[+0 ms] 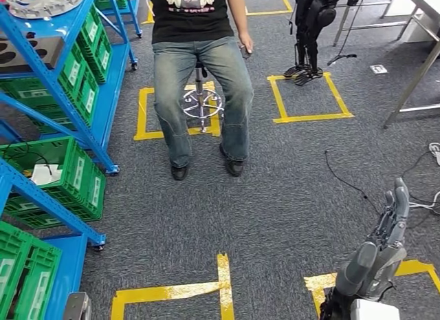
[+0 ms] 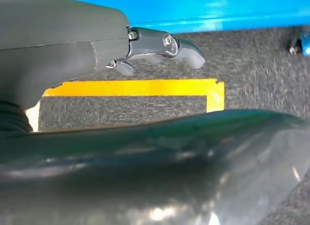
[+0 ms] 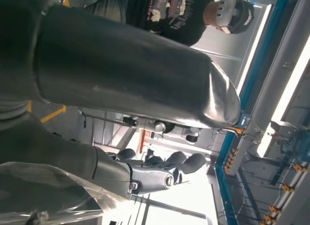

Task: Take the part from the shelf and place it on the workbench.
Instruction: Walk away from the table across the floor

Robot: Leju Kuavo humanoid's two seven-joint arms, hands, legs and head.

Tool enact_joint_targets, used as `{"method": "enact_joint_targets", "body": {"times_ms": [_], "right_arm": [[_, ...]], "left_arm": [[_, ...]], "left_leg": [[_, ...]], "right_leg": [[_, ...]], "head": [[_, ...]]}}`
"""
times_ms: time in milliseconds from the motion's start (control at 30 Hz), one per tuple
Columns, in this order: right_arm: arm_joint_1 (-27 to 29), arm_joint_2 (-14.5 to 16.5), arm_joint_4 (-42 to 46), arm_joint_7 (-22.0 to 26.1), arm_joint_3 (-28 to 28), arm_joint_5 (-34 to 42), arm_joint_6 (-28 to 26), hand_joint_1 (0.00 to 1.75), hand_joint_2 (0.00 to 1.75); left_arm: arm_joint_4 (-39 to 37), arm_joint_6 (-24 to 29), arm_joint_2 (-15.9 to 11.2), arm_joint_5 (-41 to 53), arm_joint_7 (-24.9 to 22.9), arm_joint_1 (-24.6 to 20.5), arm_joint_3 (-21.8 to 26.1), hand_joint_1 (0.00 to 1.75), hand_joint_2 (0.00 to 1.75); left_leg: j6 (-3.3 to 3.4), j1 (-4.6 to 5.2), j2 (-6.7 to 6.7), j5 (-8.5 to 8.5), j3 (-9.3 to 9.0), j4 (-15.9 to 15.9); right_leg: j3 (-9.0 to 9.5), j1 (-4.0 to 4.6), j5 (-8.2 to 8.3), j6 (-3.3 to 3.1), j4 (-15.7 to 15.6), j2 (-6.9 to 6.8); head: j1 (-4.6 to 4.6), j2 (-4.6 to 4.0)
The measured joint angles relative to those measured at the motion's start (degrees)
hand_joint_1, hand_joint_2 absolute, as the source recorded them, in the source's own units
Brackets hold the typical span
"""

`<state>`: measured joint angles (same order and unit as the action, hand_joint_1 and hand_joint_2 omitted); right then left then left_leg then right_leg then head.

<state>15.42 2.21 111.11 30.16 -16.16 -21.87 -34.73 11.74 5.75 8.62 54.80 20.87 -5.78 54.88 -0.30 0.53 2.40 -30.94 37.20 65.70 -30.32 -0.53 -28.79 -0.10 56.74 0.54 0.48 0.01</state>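
The blue shelf (image 1: pixel 78 38) stands at the left with green bins (image 1: pixel 78 172) on its levels. A round silver part (image 1: pixel 44 0) lies on its top level, and a white item (image 1: pixel 47 174) sits in a lower bin. My right hand (image 1: pixel 381 244) is raised at the lower right over the carpet, far from the shelf. Its fingers (image 3: pixel 161 169) are stretched out, the thumb (image 3: pixel 146 75) is apart, and nothing lies between them. My left hand (image 2: pixel 109 46) hangs low beside the shelf's blue base (image 2: pixel 219 9). Its fingers (image 2: pixel 164 43) are straight and hold nothing.
A person (image 1: pixel 199 72) sits on a stool (image 1: pixel 201 103) straight ahead, feet on the grey carpet. Yellow tape squares (image 1: pixel 311 96) mark the floor. Another robot's legs (image 1: pixel 311 38) stand at the back. Metal table legs (image 1: pixel 415 79) and loose cables (image 1: pixel 358 186) are on the right.
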Motion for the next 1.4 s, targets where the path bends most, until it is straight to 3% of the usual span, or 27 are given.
{"method": "enact_joint_targets", "body": {"times_ms": [67,100,133,167,233,300,367,400,467,533,567,600,633,700,767,833,900,967,1033,1100,1133,1167,1200,1267,1300,1333,1400], "right_arm": [[0.1,0.0,0.1,-0.1,0.1,0.0,0.0,0.0,0.0],[0.1,0.0,0.1,-0.1,0.1,0.0,0.0,0.0,0.0],[0.1,0.0,0.1,-0.1,0.1,0.0,0.0,0.0,0.0],[0.0,0.0,0.1,-0.2,0.1,0.1,0.1,0.0,0.0],[0.0,0.0,0.1,-0.2,0.1,0.2,0.1,0.0,0.0],[-0.1,0.0,0.1,-0.2,0.1,0.2,0.1,0.0,0.0],[-0.2,0.0,0.1,-0.3,0.1,0.3,0.1,0.0,0.0],[-0.3,0.0,0.1,-0.3,0.1,0.3,0.1,0.0,0.0],[-0.3,0.0,0.1,-0.2,0.1,0.2,0.1,0.0,0.0],[-0.1,-0.1,0.1,-0.2,0.1,0.0,0.1,0.0,0.0],[0.1,-0.1,0.1,-0.2,0.1,0.0,0.1,0.0,0.0],[0.2,-0.1,0.1,-0.2,0.1,0.0,0.1,0.0,0.0],[0.3,-0.1,0.1,-0.2,0.1,-0.1,0.0,0.0,0.0],[0.3,-0.1,0.1,-0.2,0.1,-0.1,0.0,0.0,0.0],[0.4,-0.2,0.1,-0.2,0.1,-0.2,0.0,0.0,0.0],[0.5,-0.2,0.2,-0.1,0.1,-0.2,-0.1,0.0,0.0],[0.6,-0.2,0.3,-0.1,0.1,-0.3,-0.3,0.0,0.0],[0.6,-0.2,0.4,-0.1,0.1,-0.3,-0.4,0.0,0.0],[0.9,-0.2,0.6,-0.1,0.2,-0.4,-0.6,0.0,0.0],[1.2,-0.2,0.6,-0.2,0.2,-0.4,-0.7,0.0,0.0],[1.3,-0.2,0.7,-0.2,0.2,-0.4,-0.8,0.0,0.0],[1.4,-0.2,0.7,-0.2,0.2,-0.5,-0.8,0.0,0.0],[1.5,-0.2,0.7,-0.2,0.2,-0.5,-0.9,0.0,0.0],[1.6,-0.2,0.7,-0.2,0.2,-0.5,-1.0,0.0,0.0],[1.7,-0.2,0.7,-0.2,0.2,-0.6,-1.0,0.0,0.0],[1.7,-0.2,0.7,-0.2,0.2,-0.6,-1.0,0.0,0.0],[1.7,-0.2,0.8,-0.2,0.2,-0.6,-1.0,0.0,0.0]], "left_arm": [[0.0,0.0,0.0,0.0,0.0,-0.2,0.0,0.0,0.0],[0.0,0.0,0.0,0.0,0.0,-0.1,0.0,0.0,0.0],[0.0,0.0,0.0,0.0,0.0,-0.1,0.0,0.0,0.0],[0.0,0.0,-0.1,0.0,0.0,-0.1,0.1,0.0,0.0],[0.0,0.0,-0.2,0.0,0.0,-0.1,0.1,0.0,0.0],[0.0,0.0,-0.2,0.0,0.0,-0.2,0.1,0.0,0.0],[0.0,0.0,-0.3,0.0,0.0,-0.1,0.1,0.0,0.0],[0.0,0.0,-0.4,0.0,0.0,0.1,0.1,0.0,0.0],[0.0,0.1,-0.4,0.0,0.0,0.2,0.1,0.0,0.0],[0.0,0.1,-0.5,0.0,0.0,0.1,0.1,0.0,0.0],[0.0,0.1,-0.5,0.0,0.0,0.1,0.1,0.0,0.0],[0.0,0.1,-0.6,0.1,-0.1,0.1,0.1,0.0,0.0],[0.0,0.1,-0.6,0.1,-0.1,0.1,0.1,0.0,0.0],[0.0,0.1,-0.5,0.2,-0.2,0.2,0.1,0.0,0.0],[0.0,0.1,-0.5,0.2,-0.3,0.1,0.1,0.0,0.0],[0.0,0.1,-0.5,0.3,-0.3,0.2,0.1,0.0,0.0],[0.0,0.1,-0.5,0.4,-0.5,0.4,0.2,0.0,0.0],[0.0,0.1,-0.3,0.4,-0.6,0.4,0.2,0.0,0.0],[0.0,0.1,-0.1,0.5,-0.7,0.2,0.2,0.0,0.0],[0.0,0.1,0.0,0.6,-0.7,0.1,0.2,0.0,0.0],[0.0,0.1,0.1,0.7,-0.8,0.2,0.2,0.0,0.0],[0.0,0.1,0.1,0.8,-0.8,0.3,0.2,0.0,0.0],[0.0,0.1,0.1,0.9,-0.8,0.4,0.2,0.0,0.0],[0.0,0.1,0.1,0.9,-0.9,0.3,0.2,0.0,0.0],[0.0,0.2,0.2,0.9,-0.9,0.2,0.2,0.0,0.0],[0.0,0.2,0.2,0.9,-0.9,0.2,0.2,0.0,0.0],[0.0,0.2,0.3,0.9,-0.9,0.3,0.2,0.0,0.0]], "left_leg": [[-0.64,-0.48,-1.27,-2.78,3.3,6.9],[-0.9,-0.75,-1.5,-2.89,4.05,8.4],[-1.12,-1.02,-1.74,-1.91,3.75,7.8],[-1.26,-1.24,-2.22,-0.05,2.33,5.0],[-1.28,-1.18,-4.64,3.38,-1.63,-2.8],[-0.71,-0.8,-6.32,4.26,-3.53,-6.8],[0.13,-0.54,-5.49,4.08,-3.42,-7.0],[0.47,-0.53,-4.89,4.11,-3.45,-7.1],[1.27,-0.68,-3.69,4.27,-3.6,-7.4],[1.8,-0.7,-2.41,4.3,-3.61,-7.5],[1.92,-0.63,-1.67,4.28,-3.62,-7.5],[1.97,-0.54,-0.88,4.26,-3.66,-7.5],[1.98,-0.48,-0.05,4.25,-3.74,-7.4],[1.93,-0.46,1.62,4.21,-3.94,-7.4],[1.63,-0.41,3.16,4.13,-3.85,-7.2],[0.96,-0.6,4.43,4.29,-3.4,-7.1],[0.22,-0.84,5.08,4.45,-3.1,-7.1],[-0.31,-0.68,2.85,2.87,-2.07,-4.8],[-0.72,-0.65,-0.34,-0.61,0.85,1.5],[-1.04,-0.88,-1.42,-2.85,3.65,7.7],[-1.12,-0.96,-1.63,-2.56,3.9,8.4],[-1.13,-1.01,-1.9,-1.18,2.93,6.7],[-1.04,-1.01,-2.6,0.87,0.96,3.0],[-0.53,-0.6,-5.4,3.59,-3.08,-4.5],[-0.18,-0.33,-6.37,4.07,-4.15,-6.7],[0.13,-0.07,-6.73,3.94,-4.42,-7.4],[0.75,-0.04,-5.5,4.11,-4.25,-7.7]], "right_leg": [[0.15,0.05,-0.24,-0.12,0.0,-1.75],[0.24,0.04,-0.38,-0.09,0.0,-2.58],[0.39,0.02,-0.53,0.03,0.0,-3.36],[0.64,-0.01,-0.73,0.19,0.0,-4.09],[1.18,0.15,-1.26,0.77,0.1,-5.41],[1.48,0.44,-1.77,1.45,0.2,-6.51],[1.76,0.45,-2.09,2.06,0.2,-7.59],[1.78,0.31,-2.46,2.37,0.4,-7.35],[0.4,0.0,-4.61,2.79,3.5,-4.66],[-3.47,-0.13,-8.13,2.82,11.1,-1.54],[-5.59,-0.12,-9.33,2.78,14.9,-0.99],[-7.06,-0.1,-9.48,2.7,17.1,-0.76],[-7.57,-0.08,-8.46,2.57,17.2,-0.6],[-5.49,-0.08,-3.83,2.2,11.0,0.4],[-2.47,-0.26,-0.82,1.89,3.9,2.78],[-1.23,-0.22,-0.67,1.64,1.6,3.83],[-0.89,-0.14,-0.47,1.17,1.1,2.67],[-0.48,-0.28,-0.18,0.55,0.5,1.15],[-0.25,-0.21,-0.22,0.13,0.3,-0.56],[-0.19,-0.1,-0.41,-0.03,0.3,-2.27],[-0.12,-0.08,-0.51,0.0,0.3,-3.05],[0.03,-0.07,-0.63,0.08,0.3,-3.76],[0.27,-0.07,-0.79,0.21,0.3,-4.45],[0.75,0.11,-1.19,0.64,0.3,-5.66],[0.92,0.26,-1.38,0.9,0.4,-6.22],[1.04,0.38,-1.51,1.16,0.4,-6.73],[1.2,0.36,-1.8,1.74,0.3,-7.4]], "head": [[-0.07,0.0],[-0.08,-0.01],[-0.09,-0.01],[-0.09,-0.01],[-0.13,-0.01],[-0.08,0.0],[0.02,0.01],[0.1,0.01],[0.35,0.01],[0.62,0.0],[0.67,-0.01],[0.67,-0.01],[0.67,-0.01],[0.67,0.0],[0.65,0.0],[0.62,0.0],[0.6,0.0],[0.37,-0.01],[0.15,-0.01],[0.12,-0.01],[0.12,-0.01],[0.11,-0.01],[0.11,-0.01],[0.13,-0.01],[0.15,-0.01],[0.18,-0.01],[0.17,-0.01]]}}
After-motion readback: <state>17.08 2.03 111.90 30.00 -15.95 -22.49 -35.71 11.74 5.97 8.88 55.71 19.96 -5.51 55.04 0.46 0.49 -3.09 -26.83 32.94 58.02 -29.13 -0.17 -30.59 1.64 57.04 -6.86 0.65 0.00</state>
